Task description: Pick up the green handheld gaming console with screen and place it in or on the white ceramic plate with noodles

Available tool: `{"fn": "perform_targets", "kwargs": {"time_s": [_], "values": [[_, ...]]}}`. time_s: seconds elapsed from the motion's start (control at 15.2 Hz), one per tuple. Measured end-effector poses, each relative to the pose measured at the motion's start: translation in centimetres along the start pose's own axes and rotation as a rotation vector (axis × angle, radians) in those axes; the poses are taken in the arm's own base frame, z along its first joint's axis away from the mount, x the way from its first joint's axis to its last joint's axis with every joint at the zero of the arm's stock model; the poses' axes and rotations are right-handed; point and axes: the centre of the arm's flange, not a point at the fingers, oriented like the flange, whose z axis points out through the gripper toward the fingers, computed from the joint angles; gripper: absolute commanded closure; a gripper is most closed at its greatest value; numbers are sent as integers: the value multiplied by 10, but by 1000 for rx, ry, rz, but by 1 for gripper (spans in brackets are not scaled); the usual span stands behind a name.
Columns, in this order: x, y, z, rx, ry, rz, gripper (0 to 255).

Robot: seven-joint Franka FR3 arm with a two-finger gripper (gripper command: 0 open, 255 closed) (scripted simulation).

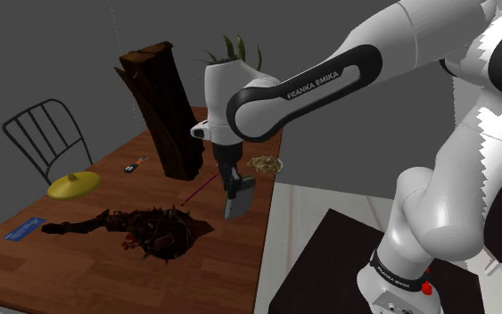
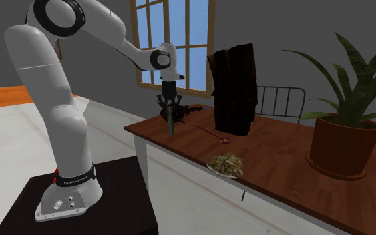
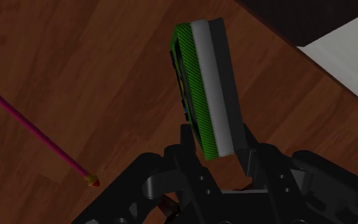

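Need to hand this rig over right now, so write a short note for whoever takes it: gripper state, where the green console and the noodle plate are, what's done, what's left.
Gripper: shut on the green console, clasped at one end. The console hangs from the fingers above the wooden table, near its edge.
Plate of noodles: on the table by the same edge, to the second exterior view's right of the gripper, with only noodles on it.
Done: the grasp and, it seems, the lift.
Left: carry the console over to the plate, lower it, release.
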Motion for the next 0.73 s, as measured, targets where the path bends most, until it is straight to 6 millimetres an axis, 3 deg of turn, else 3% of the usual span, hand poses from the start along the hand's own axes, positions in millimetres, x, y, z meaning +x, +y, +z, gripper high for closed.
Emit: {"fn": "perform_targets", "kwargs": {"time_s": [0.73], "values": [[-3, 0, -58, 0, 0, 0, 255]]}}
